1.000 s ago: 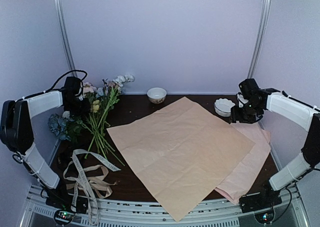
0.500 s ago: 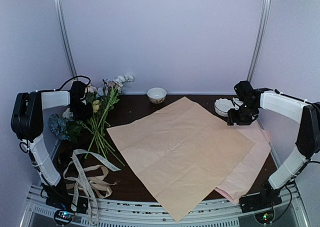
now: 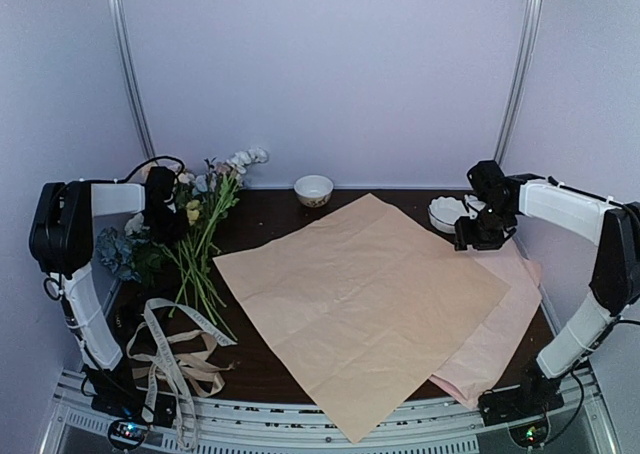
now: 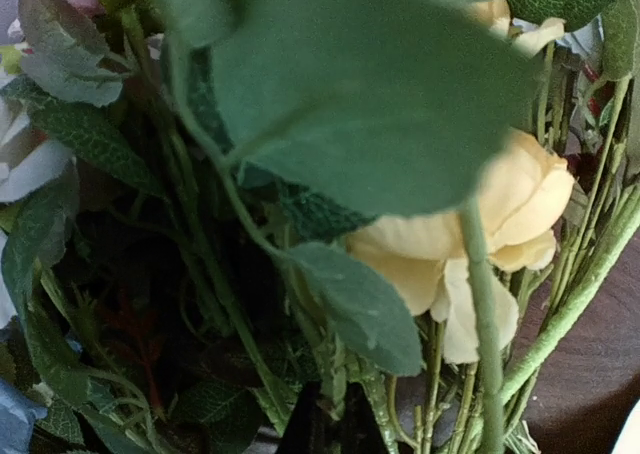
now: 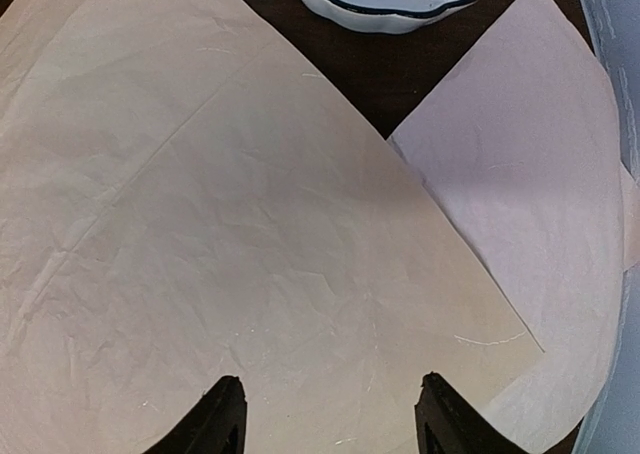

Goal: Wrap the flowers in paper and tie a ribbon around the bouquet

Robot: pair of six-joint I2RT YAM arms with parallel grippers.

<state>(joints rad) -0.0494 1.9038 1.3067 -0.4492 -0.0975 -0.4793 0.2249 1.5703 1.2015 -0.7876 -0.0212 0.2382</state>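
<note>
The flowers [image 3: 200,224] lie in a loose bunch at the far left of the table, blooms toward the back wall. My left gripper [image 3: 165,219] is down among them. In the left wrist view its dark fingers [image 4: 310,434] are shut on a green stem. The paper [image 3: 360,294] lies flat in the middle, peach-tan face up. My right gripper [image 3: 478,236] hovers open over its right corner [image 5: 220,224] with nothing between the fingers. The lettered cream ribbon [image 3: 160,344] is looped at the front left. No bouquet is in view.
A plain pink sheet [image 3: 500,334] lies under the paper's right side [image 5: 530,174]. A small bowl [image 3: 313,189] stands at the back and a scalloped white dish [image 3: 447,214] near my right gripper. A tan ribbon [image 3: 195,369] tangles with the cream one.
My left arm has swung in over the flowers and its gripper has closed on the stems. The right gripper shifted slightly left earlier and has since held still, open.
</note>
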